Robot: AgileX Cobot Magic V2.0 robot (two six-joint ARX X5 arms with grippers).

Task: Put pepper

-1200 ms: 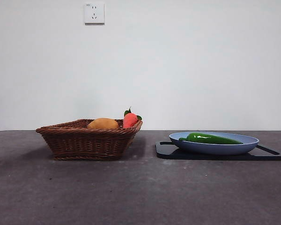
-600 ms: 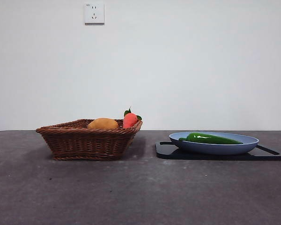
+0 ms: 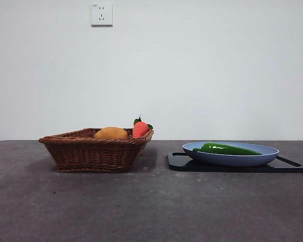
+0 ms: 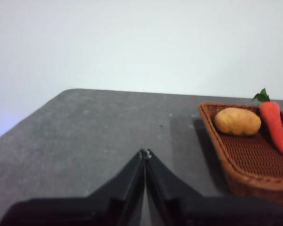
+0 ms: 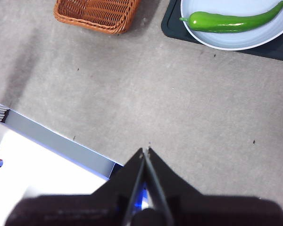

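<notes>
Glossy, waxy-looking skin on the pepper, with a bright highlight streak along the top. Smooth matt glaze or plastic on the pale blue plate, can't really tell which. Flat matt black on the tray underneath. Woven brown wicker on the basket, rough and ribbed. Dull, slightly pitted skin on the potato; smooth semi-gloss on the carrot. Speckled matt grey on the worktop, stone-like. Matt black plastic-looking fingers.

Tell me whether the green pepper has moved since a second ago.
No. The long glossy green pepper lies at the same spot in the shallow blue plate, on the black tray.
</notes>
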